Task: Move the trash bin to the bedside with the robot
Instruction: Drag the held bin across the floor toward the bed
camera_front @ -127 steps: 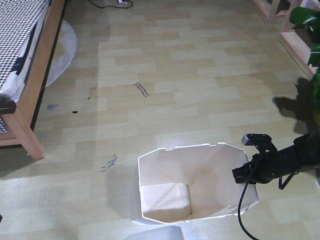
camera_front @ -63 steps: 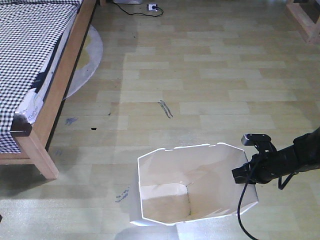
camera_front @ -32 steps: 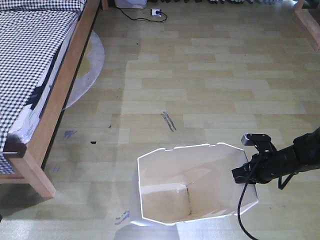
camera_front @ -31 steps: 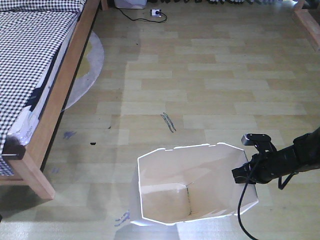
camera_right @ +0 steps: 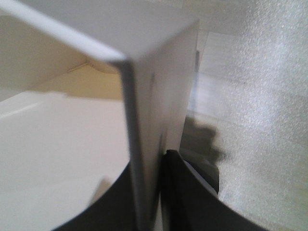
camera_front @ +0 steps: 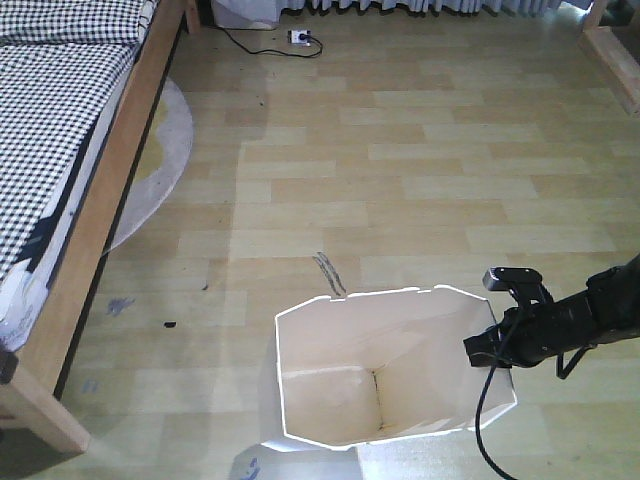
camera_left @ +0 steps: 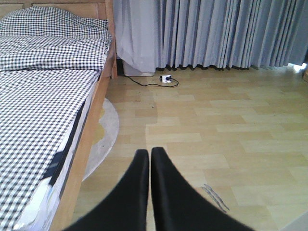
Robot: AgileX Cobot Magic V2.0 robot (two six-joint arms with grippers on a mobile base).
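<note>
The cream trash bin [camera_front: 340, 340] hangs in front of me over the wooden floor, its octagonal rim facing up. My right gripper [camera_front: 482, 352], on a slim black arm with a boxy camera and a dangling cable, is shut on the bin's right wall [camera_right: 149, 120]; one finger sits inside, the other outside. The bed [camera_front: 55, 130] with its gingham cover and light wooden frame lies at the left, a short way from the bin. My left gripper [camera_left: 149, 153] is shut on nothing and points along the floor beside the bed [camera_left: 43, 96].
A round pale rug [camera_front: 150, 170] pokes out from under the bed. A power strip with a black cable [camera_front: 298, 38] lies near grey curtains [camera_left: 216, 33] at the far wall. Wooden furniture legs [camera_front: 610, 50] stand at the far right.
The view has moved forward over the floor: the bed frame's corner slid down and left, the floor scuff came close to the bin's rim, and the curtains appeared. The bin stays held in the same spot.
</note>
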